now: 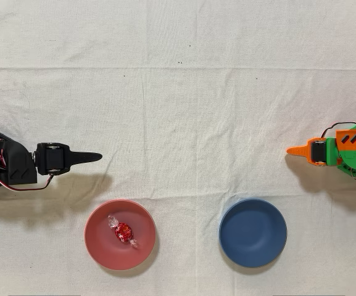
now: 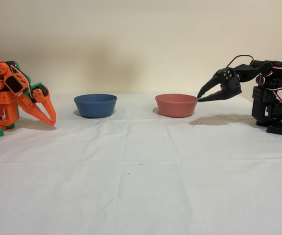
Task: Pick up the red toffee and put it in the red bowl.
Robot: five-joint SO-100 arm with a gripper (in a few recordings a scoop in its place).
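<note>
We see the black arm folded back, its gripper (image 2: 200, 97) raised beside the red bowl (image 1: 97, 243), fingers closed and empty. The red toffee (image 1: 123, 232) lies inside that bowl, apart from them.

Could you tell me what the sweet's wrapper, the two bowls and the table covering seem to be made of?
Red toffee: shiny foil with glints, clear film twists at the ends. Red bowl and blue bowl: probably matte plastic, smooth and without glare. Tablecloth: off-white woven fabric, with fold creases.
</note>
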